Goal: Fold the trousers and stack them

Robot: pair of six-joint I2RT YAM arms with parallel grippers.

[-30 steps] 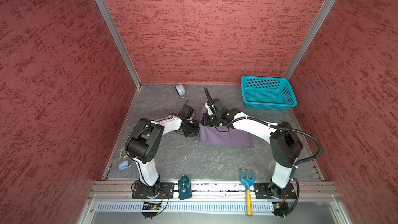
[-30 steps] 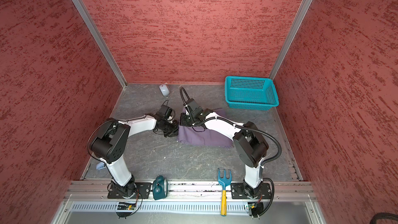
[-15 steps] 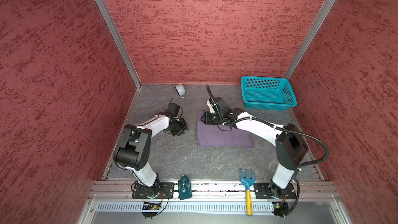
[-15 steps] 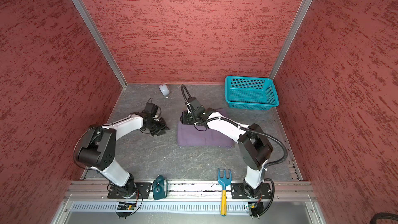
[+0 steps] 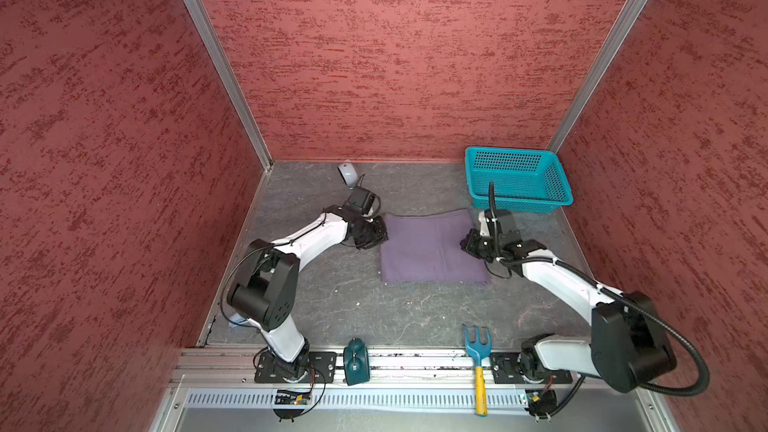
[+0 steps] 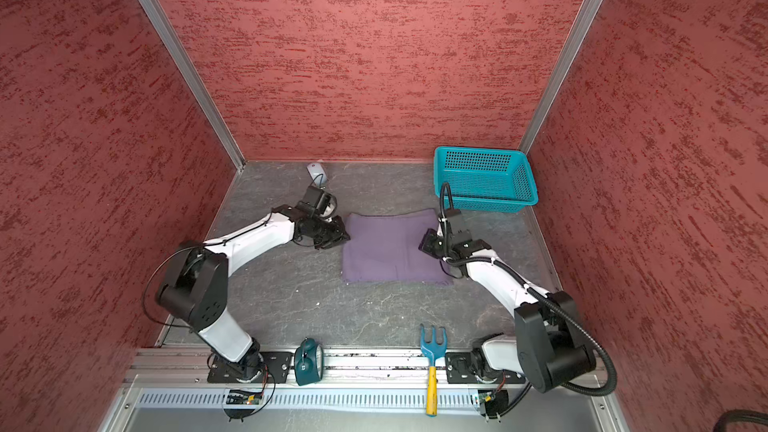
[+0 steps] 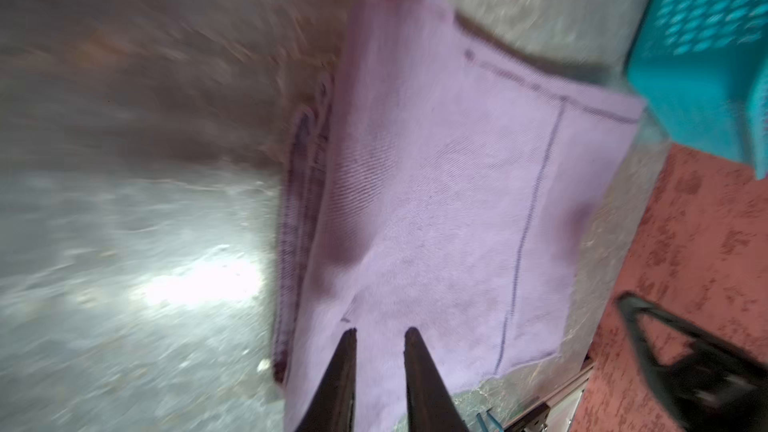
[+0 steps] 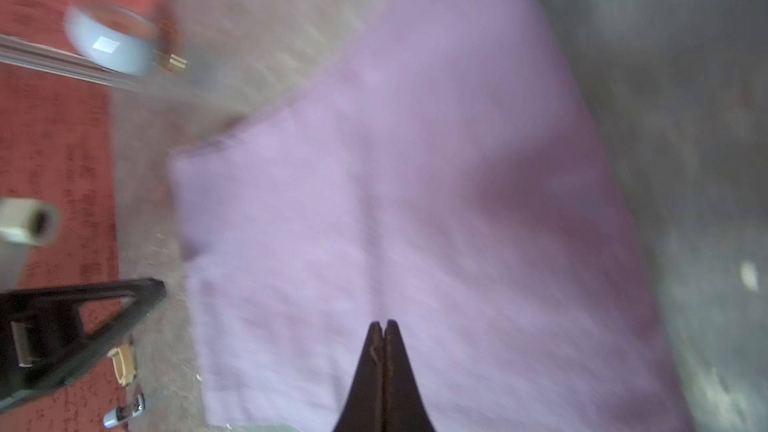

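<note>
grey tabletop, folded trousers (image 5: 432, 247) long axis left-right

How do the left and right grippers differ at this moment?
The left gripper has its jaws slightly apart; the right gripper has them pressed shut. The left sits at the trousers' left edge in both top views, the right at their right edge, nearer the basket. Both point over the cloth; neither visibly grips it.

One pair of trousers (image 5: 432, 249). One basket (image 5: 515, 180) in the worktop's back right corner. One mouse (image 5: 348, 173) by its back edge. One hand fork (image 5: 478, 344) and one dark teal thing (image 5: 356, 361) at its front edge. Two grippers: left gripper (image 7: 380, 330), right gripper (image 8: 384, 322).
</note>
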